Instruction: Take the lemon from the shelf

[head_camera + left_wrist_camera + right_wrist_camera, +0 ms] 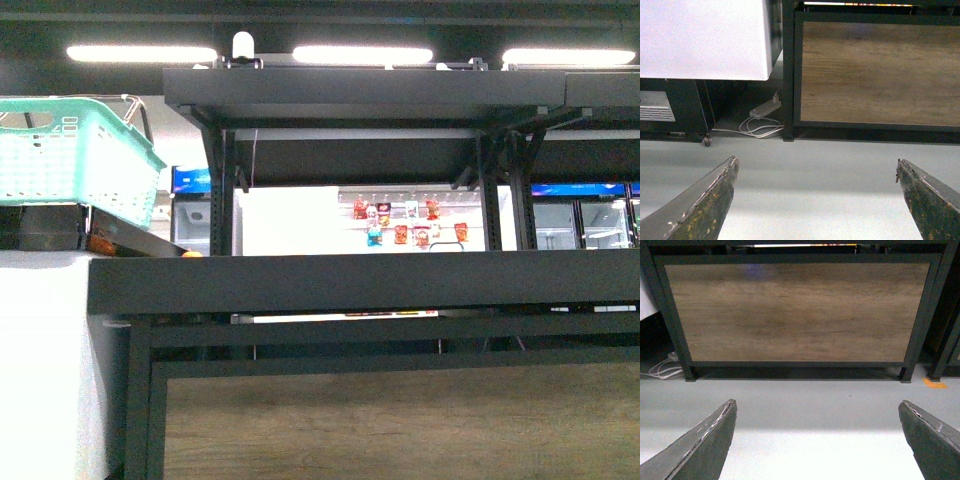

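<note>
While both arms are hovering over the floor, you're seeing 2 grippers: left gripper (816,161) and right gripper (817,403), each w/ fingers spread wide, gripping nothing. Up front, the shelf (360,282) is showing 2 dark decks. 1 teal basket (70,160) is sitting at left, contents hidden. Lemon is likely the yellow-orange bit peeking over the lower deck's edge, just right of the basket.

shelf (360,280): matte black decks, black perforated posts. lower panel (400,420): brown wood grain in a black frame. basket (70,160): mint green, open lattice walls. floor (815,170): pale grey-green, plain. cabinet (700,35): white; cable (760,129) below it also white. floor mark (935,384): orange. left end effector (816,165): fingers (705,210) dark with yellowish speckle and pale scuffed edges. right end effector (817,407): dark grey, pale scratches.
</note>
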Robot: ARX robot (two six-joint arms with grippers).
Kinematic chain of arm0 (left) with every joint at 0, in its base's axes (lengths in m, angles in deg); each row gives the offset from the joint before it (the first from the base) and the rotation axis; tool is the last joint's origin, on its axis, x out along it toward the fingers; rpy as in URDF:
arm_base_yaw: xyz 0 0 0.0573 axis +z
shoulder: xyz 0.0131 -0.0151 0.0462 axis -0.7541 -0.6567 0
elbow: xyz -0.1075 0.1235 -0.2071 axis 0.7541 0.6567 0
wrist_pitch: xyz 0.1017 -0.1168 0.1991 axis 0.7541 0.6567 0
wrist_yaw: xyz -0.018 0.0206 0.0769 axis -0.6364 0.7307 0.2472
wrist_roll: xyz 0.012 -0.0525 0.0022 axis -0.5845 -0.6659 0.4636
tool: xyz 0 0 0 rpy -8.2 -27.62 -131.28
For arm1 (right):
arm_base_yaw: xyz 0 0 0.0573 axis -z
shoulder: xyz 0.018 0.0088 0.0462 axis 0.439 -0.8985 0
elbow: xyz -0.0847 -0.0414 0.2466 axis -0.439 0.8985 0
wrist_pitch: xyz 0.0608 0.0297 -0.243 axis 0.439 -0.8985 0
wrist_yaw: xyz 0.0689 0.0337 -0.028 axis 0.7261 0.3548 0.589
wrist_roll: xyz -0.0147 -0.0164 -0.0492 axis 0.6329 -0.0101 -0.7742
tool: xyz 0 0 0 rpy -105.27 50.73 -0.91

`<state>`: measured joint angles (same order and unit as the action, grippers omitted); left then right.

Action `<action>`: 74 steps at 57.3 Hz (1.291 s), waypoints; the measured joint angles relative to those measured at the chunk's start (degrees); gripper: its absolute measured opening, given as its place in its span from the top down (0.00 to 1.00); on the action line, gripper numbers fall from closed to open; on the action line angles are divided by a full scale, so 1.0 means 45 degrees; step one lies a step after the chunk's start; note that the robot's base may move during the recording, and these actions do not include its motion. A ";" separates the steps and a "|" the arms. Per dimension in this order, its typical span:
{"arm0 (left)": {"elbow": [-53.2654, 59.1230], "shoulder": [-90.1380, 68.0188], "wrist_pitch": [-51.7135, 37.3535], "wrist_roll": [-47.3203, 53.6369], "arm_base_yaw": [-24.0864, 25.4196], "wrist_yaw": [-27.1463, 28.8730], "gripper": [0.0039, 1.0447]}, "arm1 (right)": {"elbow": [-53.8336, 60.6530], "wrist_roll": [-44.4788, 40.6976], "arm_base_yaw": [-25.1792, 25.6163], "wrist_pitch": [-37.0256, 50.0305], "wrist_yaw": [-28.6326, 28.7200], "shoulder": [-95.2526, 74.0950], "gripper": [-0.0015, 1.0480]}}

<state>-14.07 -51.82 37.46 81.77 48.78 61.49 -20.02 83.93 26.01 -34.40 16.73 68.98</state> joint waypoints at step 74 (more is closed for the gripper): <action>0.0000 0.0000 0.0000 0.0000 0.0000 0.0000 0.07 | 0.0000 0.0000 0.0000 -0.0005 0.0000 0.0000 0.07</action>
<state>-14.07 -51.82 37.46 81.77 48.78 61.49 -20.02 83.93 26.01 -34.42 16.73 68.98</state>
